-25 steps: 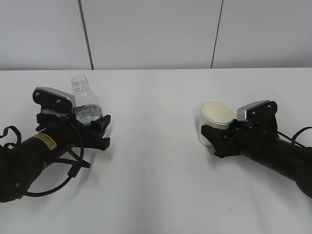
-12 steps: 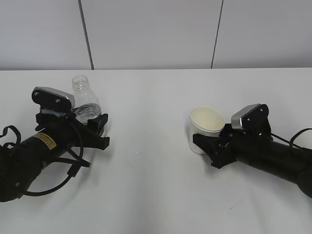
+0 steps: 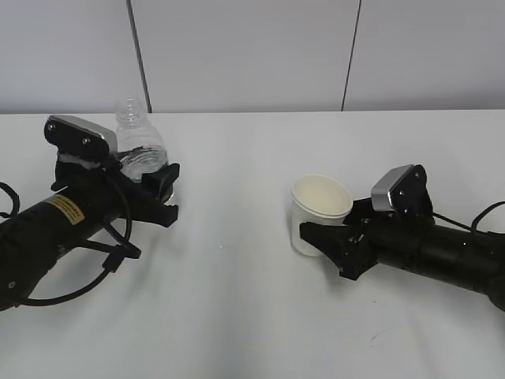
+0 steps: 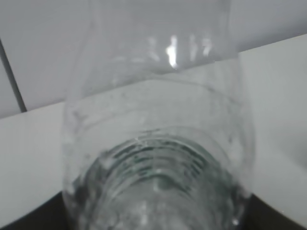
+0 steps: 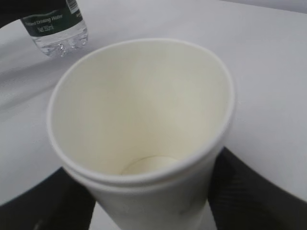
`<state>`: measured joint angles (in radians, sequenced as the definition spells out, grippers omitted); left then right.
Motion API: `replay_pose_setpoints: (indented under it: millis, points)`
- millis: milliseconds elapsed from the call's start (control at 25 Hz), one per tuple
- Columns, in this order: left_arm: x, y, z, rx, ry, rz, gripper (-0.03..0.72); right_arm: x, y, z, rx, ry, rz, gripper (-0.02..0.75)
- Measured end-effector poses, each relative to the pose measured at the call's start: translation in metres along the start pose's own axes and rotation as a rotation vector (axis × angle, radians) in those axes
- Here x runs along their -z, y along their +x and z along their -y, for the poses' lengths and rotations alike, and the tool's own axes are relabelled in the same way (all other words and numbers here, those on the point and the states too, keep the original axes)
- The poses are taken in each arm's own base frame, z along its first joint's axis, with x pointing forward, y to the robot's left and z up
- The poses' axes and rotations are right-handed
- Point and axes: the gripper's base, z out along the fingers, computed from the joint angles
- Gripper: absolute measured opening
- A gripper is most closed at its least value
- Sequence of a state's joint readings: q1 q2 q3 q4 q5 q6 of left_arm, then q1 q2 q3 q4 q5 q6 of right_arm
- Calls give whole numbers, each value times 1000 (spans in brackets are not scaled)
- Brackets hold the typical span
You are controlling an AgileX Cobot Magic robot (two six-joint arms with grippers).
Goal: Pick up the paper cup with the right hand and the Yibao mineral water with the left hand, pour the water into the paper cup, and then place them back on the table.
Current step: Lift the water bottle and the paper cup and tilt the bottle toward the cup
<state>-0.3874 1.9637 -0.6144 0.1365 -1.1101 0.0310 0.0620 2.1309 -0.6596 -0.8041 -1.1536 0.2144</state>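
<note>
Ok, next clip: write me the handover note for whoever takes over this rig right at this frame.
Left hand: closed on the Yibao mineral water, uncapped and upright.
Right hand: closed around the paper cup, which tilts slightly and is empty inside.
Position: bottle far left, cup right of centre, well apart over the table. The bottle has left the surface; whether the cup has is hard to tell.
Done: both grasps.
Left: bring them together, pour water into the cup, set both back down.
</note>
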Motion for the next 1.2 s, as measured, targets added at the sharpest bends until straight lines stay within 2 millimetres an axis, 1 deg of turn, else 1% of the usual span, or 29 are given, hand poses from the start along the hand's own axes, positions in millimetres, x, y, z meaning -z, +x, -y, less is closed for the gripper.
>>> replay_pose_setpoints:
  millis: [80,400,680,720,920,1200]
  points:
    - [1,-6,1,-14,18,11,382,-1,-4,-4,8,-22,3,509]
    - [8,-19,7,-98,99,-68,381,-14,-22,-31,42,-132,33,508]
    - [16,-27,9,-189,137,-160,381,-29,-32,-45,34,-220,41,508]
    - [19,-30,8,-223,143,-187,380,-31,-33,-47,37,-231,38,508]
    - [29,-42,8,-297,155,-241,378,-39,-34,-52,46,-272,-24,508]
    - [37,-49,5,-406,154,-299,378,-49,-40,-55,48,-333,-70,508]
